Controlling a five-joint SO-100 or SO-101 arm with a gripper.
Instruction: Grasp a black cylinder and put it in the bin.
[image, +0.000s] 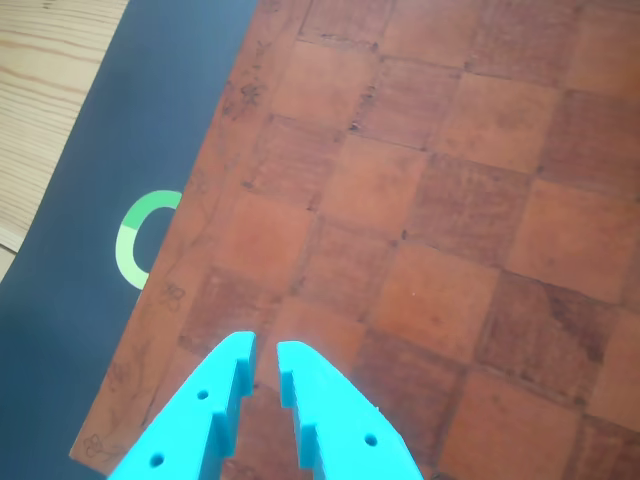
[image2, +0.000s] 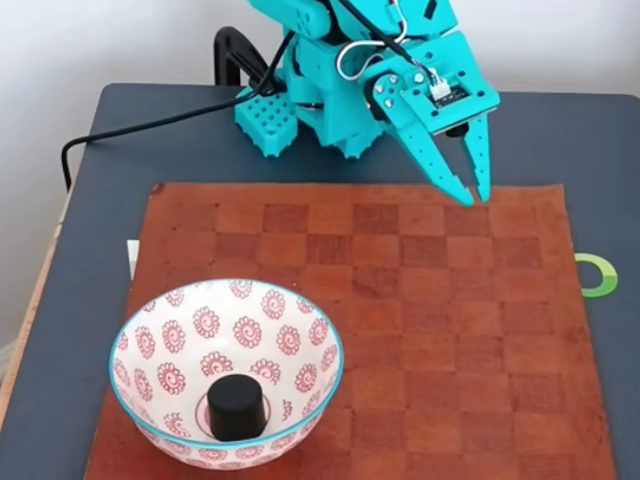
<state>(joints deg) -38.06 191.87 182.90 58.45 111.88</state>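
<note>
Fixed view: black cylinder (image2: 238, 406) stands upright inside the bin (image2: 140, 330), on the bowl floor, slightly toward the near wall. Bin sits on the near-left part of the checkerboard mat (image2: 450, 350), which lies on the dark worktop (image2: 600, 160).

Turquoise arm (image2: 340, 70) is based at the far edge of the worktop. Hand (image2: 476, 194) hangs over the far right edge of the mat, fingertips pointing down, well apart from the bin. Fingers shut; nothing held.

Other view: hand (image: 265, 352) enters from the bottom edge, fingers likewise shut, bare mat squares (image: 440, 200) beneath. Green ring mark (image: 135, 240) on the worktop (image: 80, 300) partly tucked under the mat edge; in the fixed view the mark (image2: 598, 275) lies at the mat's right edge. Black cable (image2: 150, 122) runs across the far left of the worktop
</note>
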